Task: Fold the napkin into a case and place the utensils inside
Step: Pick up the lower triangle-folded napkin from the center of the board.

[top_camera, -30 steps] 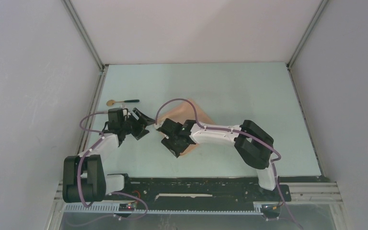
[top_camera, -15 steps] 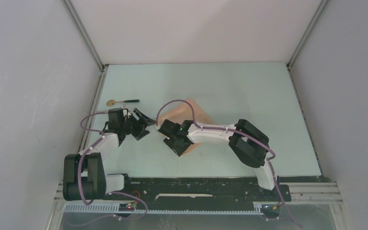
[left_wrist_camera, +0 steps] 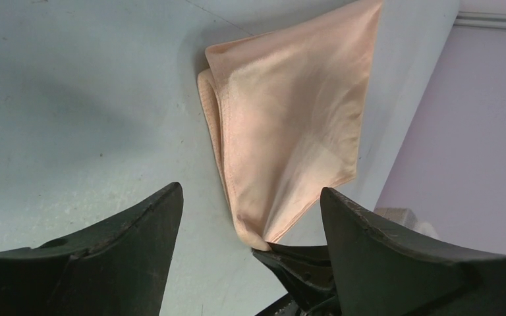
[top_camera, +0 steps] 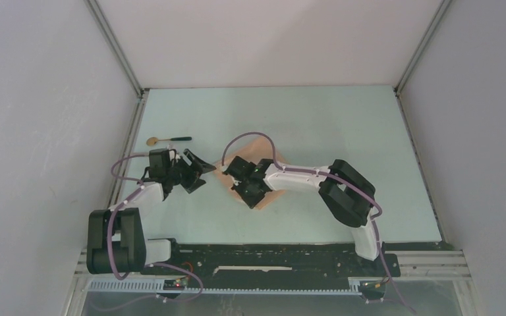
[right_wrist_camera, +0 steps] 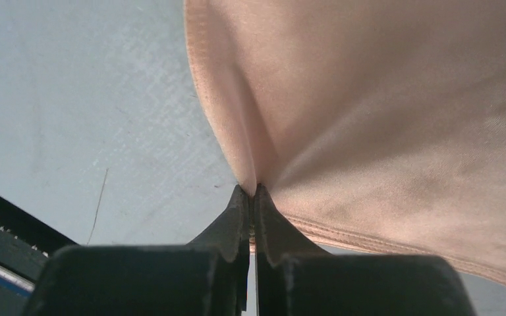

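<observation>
The peach napkin [top_camera: 255, 146] lies folded in layers on the pale table, largely under my right arm in the top view. Its stacked edges show in the left wrist view [left_wrist_camera: 290, 125]. My right gripper [top_camera: 232, 172] is shut on the napkin's near-left corner, and the cloth [right_wrist_camera: 382, 112] bunches into the pinched tips [right_wrist_camera: 252, 192]. That corner is lifted a little. My left gripper [top_camera: 201, 172] hangs open just left of it, empty, with the pinched corner beyond its fingers [left_wrist_camera: 250, 191]. One of the utensils, a gold-bowled spoon with a dark handle [top_camera: 166, 139], lies at the far left.
White walls enclose the table on three sides, with metal rails [top_camera: 125, 145] along the left and right edges. The black base plate [top_camera: 263, 257] runs along the near edge. A purple cable [top_camera: 247, 137] loops over the napkin.
My right gripper has shut on the napkin's corner and moved down a little. The left arm has hardly moved.
</observation>
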### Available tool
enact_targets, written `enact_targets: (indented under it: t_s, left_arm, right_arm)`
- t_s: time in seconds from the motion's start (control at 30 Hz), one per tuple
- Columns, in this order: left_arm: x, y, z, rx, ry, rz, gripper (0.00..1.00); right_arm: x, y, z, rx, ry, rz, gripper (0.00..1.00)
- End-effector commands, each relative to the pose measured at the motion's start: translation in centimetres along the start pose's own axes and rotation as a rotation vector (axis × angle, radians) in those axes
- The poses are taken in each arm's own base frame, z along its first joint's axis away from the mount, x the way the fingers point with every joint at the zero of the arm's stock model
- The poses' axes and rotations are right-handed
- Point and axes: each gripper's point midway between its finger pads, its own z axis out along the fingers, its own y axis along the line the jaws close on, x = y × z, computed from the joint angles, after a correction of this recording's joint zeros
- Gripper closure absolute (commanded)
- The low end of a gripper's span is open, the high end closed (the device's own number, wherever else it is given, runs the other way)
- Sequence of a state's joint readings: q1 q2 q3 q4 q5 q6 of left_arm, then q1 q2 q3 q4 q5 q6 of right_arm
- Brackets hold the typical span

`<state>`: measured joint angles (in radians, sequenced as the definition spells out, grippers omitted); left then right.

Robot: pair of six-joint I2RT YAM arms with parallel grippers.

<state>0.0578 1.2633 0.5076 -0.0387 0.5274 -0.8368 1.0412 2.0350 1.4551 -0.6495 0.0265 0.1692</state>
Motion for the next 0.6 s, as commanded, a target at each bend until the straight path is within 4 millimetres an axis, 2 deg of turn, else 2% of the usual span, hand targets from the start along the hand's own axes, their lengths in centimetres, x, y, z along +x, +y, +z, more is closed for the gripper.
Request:
enact_targets:
  t_s: [0.0, 0.2, 0.43, 0.57]
  left_arm:
    - [-0.5, -0.1, 0.3, 0.015, -0.002, 0.004, 0.19]
    - [-0.3, 0.0, 2.2, 0.08, 0.015, -0.097, 0.2]
    - [-0.2, -1.2, 3.9, 0.1, 0.026, -0.103, 0.21]
    - [-1.1, -0.5, 4.6, 0.069, -0.013, -0.103, 0.28]
  right_arm:
    - [-1.2, -0.7, -1.9, -0.141, -0.072, 0.113, 1.0]
    - [-2.8, -0.6, -3.9, -0.334, -0.164, 0.228, 1.0]
    - [-4.0, -1.2, -5.3, -0.435, -0.239, 0.315, 1.0]
    - [-4.2, -1.6, -5.9, -0.48, -0.272, 0.359, 1.0]
